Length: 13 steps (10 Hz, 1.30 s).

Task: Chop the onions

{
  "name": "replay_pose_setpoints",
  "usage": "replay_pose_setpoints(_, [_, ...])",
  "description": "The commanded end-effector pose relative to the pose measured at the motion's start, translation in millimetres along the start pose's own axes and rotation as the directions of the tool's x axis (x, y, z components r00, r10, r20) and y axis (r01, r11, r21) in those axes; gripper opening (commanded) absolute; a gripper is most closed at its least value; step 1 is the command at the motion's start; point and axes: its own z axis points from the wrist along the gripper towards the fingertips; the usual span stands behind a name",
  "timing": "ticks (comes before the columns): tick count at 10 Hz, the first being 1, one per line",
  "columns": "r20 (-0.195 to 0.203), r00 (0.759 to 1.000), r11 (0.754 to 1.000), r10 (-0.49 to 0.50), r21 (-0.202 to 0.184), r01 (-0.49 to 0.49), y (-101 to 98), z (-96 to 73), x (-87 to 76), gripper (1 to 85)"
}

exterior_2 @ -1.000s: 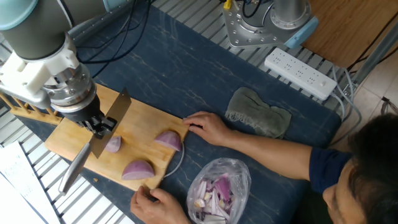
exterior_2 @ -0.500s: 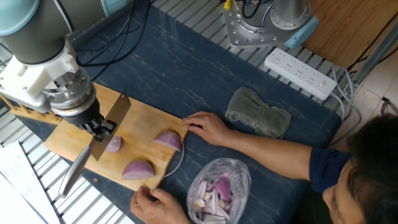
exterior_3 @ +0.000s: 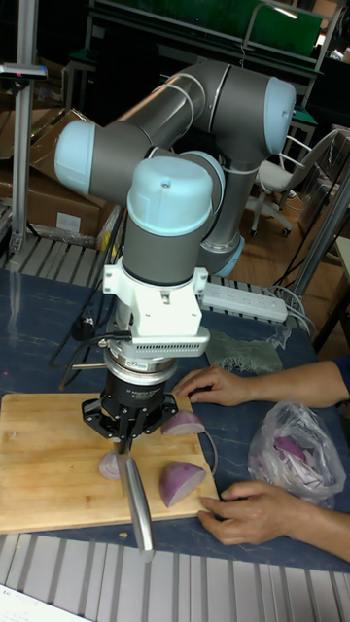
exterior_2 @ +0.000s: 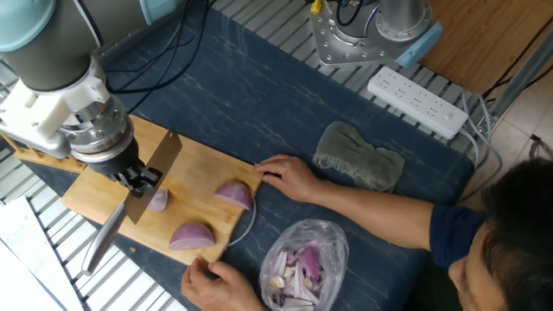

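Three onions lie on the wooden cutting board (exterior_2: 104,186): a small piece (exterior_2: 158,201) right beside the blade, a wedge (exterior_2: 192,235) near the front edge, and a wedge (exterior_2: 233,193) by the right edge. In the tall fixed view they show as the small piece (exterior_3: 111,466), the front wedge (exterior_3: 183,482) and the far wedge (exterior_3: 183,422). My gripper (exterior_2: 136,177) (exterior_3: 124,434) is shut on a knife (exterior_2: 164,154), whose grey handle (exterior_3: 139,505) sticks out toward the board's front. The blade stands over the small piece; whether they touch is unclear.
A person's two hands (exterior_2: 287,177) (exterior_2: 216,282) hold the board's right edge. A clear bag of onion scraps (exterior_2: 302,263) lies right of the board. A grey cloth (exterior_2: 359,155) and a white power strip (exterior_2: 419,102) lie farther back right.
My arm has shifted a little downward in the picture, with the knife almost where it was. The onions and the hands have not moved.
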Motion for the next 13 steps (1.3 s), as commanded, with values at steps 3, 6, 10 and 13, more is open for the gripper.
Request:
replay_pose_setpoints(3, [0.011, 1.000, 1.000, 0.007, -0.010, -0.007, 1.9, 1.8, -4.8, 1.0])
replay_pose_setpoints(6, [0.013, 1.000, 1.000, 0.004, -0.005, -0.004, -0.5, 5.5, -6.8, 1.0])
replay_pose_setpoints(10, [0.019, 1.000, 1.000, 0.004, -0.008, -0.004, 2.3, 9.3, -9.2, 1.0])
replay_pose_setpoints(13, [0.021, 1.000, 1.000, 0.001, -0.004, -0.001, -0.2, 14.0, -10.4, 1.0])
